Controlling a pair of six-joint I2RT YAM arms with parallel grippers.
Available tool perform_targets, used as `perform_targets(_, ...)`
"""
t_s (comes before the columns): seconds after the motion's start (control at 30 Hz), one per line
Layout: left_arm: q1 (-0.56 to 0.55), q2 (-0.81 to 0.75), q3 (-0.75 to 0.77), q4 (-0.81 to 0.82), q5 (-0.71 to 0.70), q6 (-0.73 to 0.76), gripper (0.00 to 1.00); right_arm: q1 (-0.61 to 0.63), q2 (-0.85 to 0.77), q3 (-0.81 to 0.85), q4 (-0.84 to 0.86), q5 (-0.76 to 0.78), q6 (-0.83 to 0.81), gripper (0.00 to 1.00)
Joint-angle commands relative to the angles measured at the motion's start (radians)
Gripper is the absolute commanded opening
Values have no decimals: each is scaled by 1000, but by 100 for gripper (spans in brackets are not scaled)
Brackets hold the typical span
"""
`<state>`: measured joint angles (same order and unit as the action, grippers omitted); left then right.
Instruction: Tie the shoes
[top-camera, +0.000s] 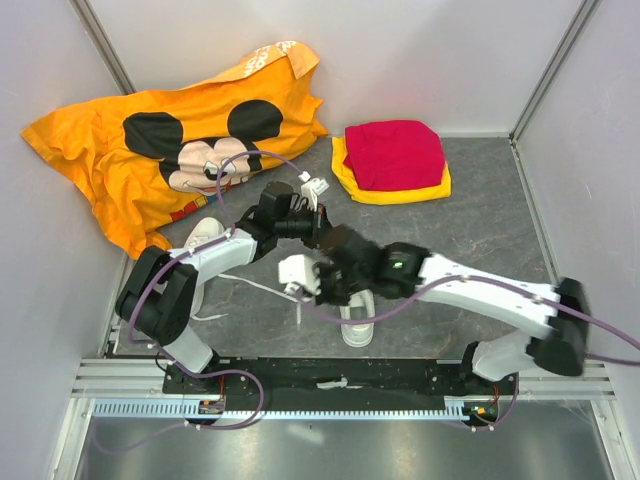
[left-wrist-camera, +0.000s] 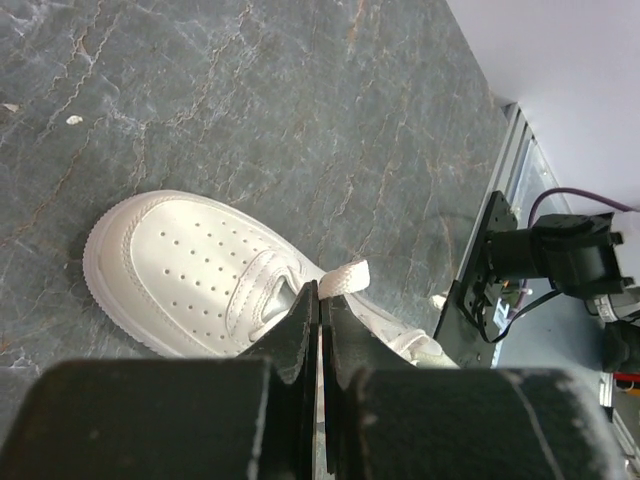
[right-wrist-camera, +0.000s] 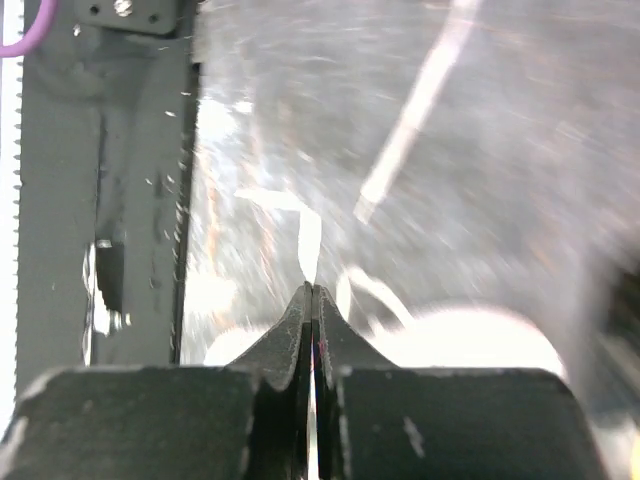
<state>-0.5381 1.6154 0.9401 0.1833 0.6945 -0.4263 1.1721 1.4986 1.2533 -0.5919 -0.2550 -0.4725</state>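
One white shoe (top-camera: 357, 328) lies near the front edge, partly under my right arm. It also shows below the left gripper in the left wrist view (left-wrist-camera: 180, 265), toe to the left. The second white shoe (top-camera: 203, 236) lies at the left, partly hidden by my left arm. My left gripper (top-camera: 325, 240) (left-wrist-camera: 320, 290) is shut on a flat white lace end (left-wrist-camera: 347, 277) above the first shoe. My right gripper (top-camera: 325, 285) (right-wrist-camera: 312, 290) is shut on another white lace (right-wrist-camera: 310, 240). That view is blurred, with the shoe (right-wrist-camera: 480, 340) below it. A loose lace (top-camera: 300, 312) trails on the table.
The orange cartoon-mouse shirt (top-camera: 180, 150) lies at the back left. A red cloth (top-camera: 395, 152) sits folded on a yellow cloth (top-camera: 400, 192) at the back right. White walls close in three sides. The black base rail (top-camera: 330, 375) runs along the front edge.
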Motion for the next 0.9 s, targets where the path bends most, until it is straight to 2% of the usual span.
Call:
perform_targets(0.0,4,-48,39,-59,37,96,2,-66,-229,-11,-187,-20,28,0)
perform_targets(0.13,3,-64,51,-97,34,139,2,-172,-372,-32,-285,17,55,0)
perform_targets(0.27,3,-84,69,-133,25,198,2,-210,-507,-84,-309,123,101,0)
perform_targets(0.4,1,-104,81,-168,20,248,2,-273,-633,-169,-312,322,104,0)
perform_targets(0.6,1,-126,123,-266,-24,349,2,-353,-719,-275,-307,474,124,0)
perform_targets(0.73,1,-147,138,-303,-139,414,1,-402,-750,-313,-319,583,138,0)
perform_targets(0.87,4,-170,131,-323,-202,466,2,-416,-785,-365,-350,715,74,0)
